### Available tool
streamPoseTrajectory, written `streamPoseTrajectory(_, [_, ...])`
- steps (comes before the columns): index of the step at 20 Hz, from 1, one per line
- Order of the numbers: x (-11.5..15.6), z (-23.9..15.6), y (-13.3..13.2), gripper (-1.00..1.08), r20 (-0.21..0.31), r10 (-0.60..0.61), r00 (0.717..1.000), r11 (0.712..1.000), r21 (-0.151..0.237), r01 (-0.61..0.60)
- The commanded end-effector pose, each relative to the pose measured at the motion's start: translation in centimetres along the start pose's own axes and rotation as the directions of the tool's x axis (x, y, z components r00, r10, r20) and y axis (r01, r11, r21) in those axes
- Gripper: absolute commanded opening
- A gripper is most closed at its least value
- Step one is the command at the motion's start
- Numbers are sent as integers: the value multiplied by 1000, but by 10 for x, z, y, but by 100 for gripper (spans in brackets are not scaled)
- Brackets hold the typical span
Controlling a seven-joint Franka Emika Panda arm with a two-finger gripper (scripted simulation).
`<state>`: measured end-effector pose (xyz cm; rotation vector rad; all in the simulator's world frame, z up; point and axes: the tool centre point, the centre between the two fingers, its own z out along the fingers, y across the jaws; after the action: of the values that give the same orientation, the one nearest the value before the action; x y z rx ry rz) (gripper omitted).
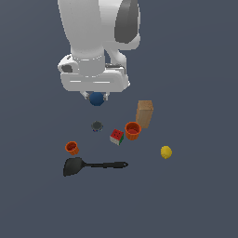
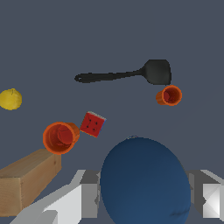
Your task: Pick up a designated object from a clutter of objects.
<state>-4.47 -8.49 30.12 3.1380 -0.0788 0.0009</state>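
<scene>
The dark blue ball [image 1: 96, 98] hangs under the white hand, held above the floor. In the wrist view the blue ball [image 2: 144, 179] fills the space between the two grey fingers [image 2: 83, 194], which press on its sides. My gripper [image 1: 96, 96] is shut on it, well above the clutter. Below lie the grey ridged round thing [image 1: 96, 126], the puzzle cube [image 1: 116, 136], two orange cups [image 1: 132, 130] [image 1: 71, 148], the tan box [image 1: 144, 114], the yellow lemon [image 1: 166, 152] and the black spatula [image 1: 88, 165].
In the wrist view I see the spatula [image 2: 131, 74], the small cup [image 2: 169, 95], the larger cup [image 2: 60, 137], the cube [image 2: 92, 124], the lemon [image 2: 10, 99] and the tan box [image 2: 26, 181]. The floor is plain dark grey.
</scene>
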Motion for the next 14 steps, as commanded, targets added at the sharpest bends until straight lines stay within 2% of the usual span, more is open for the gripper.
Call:
streamPoseTrajectory(1, [8, -22, -9, -100, 0, 0, 1000, 1000, 1, 0])
streamPoseTrajectory(7, [25, -61, -24, -100, 1, 1, 1000, 1000, 2, -1])
streamPoseTrajectory(14, [37, -86, -34, -100, 1, 1, 1000, 1000, 3, -1])
